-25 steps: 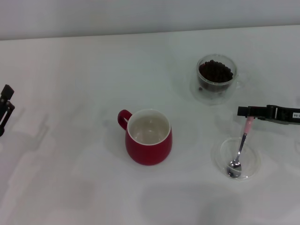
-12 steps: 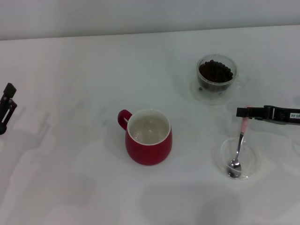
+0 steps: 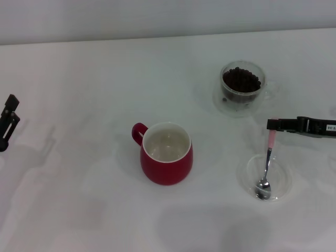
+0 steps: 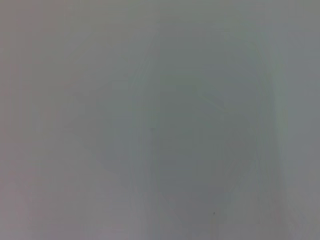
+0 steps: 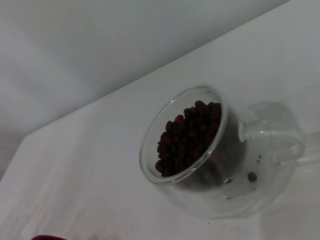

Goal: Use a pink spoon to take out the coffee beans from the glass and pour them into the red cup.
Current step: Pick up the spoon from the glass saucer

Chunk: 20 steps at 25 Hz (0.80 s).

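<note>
Right tool point(image 3: 271, 125) is at the handle tip of the pink spoon point(image 3: 267, 164), closed on it or not I cannot tell, bowl resting in a clear dish point(image 3: 248, 176), and a loose pinch could drop it.

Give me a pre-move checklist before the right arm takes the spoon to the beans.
1. Right gripper at the pink end of the spoon: ok.
2. Grip actually closed on the spoon: cannot tell.
3. Spoon bowl resting in the clear dish: ok, not lifted yet.
4. Glass upright, with coffee beans inside: ok.
5. Red cup upright, mouth open, no beans inside: ok.
6. Left gripper parked at the table's far left edge, out of the path: ok.
</note>
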Available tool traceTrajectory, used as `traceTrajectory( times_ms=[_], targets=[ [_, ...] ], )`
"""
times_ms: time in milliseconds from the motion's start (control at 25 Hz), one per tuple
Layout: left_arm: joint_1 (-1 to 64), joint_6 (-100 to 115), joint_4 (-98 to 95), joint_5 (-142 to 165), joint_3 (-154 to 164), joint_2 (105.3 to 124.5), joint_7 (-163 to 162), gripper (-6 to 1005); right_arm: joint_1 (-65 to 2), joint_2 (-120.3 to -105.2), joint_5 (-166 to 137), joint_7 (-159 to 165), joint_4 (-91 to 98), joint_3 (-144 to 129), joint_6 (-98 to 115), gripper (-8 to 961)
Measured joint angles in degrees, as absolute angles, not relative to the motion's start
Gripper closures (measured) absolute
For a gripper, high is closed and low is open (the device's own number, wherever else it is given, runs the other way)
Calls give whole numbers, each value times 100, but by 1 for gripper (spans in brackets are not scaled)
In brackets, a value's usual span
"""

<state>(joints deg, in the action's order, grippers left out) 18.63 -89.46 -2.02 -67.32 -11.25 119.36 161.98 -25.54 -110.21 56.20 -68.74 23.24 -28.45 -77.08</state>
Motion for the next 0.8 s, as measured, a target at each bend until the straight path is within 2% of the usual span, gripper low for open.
traceTrajectory(
  times_ms=[720,800],
  targets=[
    [1848,-8918,-202,-6732,-1125,11945,16189,347,-2664,-11010,5615,-6780,2313,-3035,-7621,655],
    [1852,-8881,-202,-6732,-1125,11945,16189,347,-2664,-11010,5615,-6780,2311,-3041,-7616,793]
  ],
)
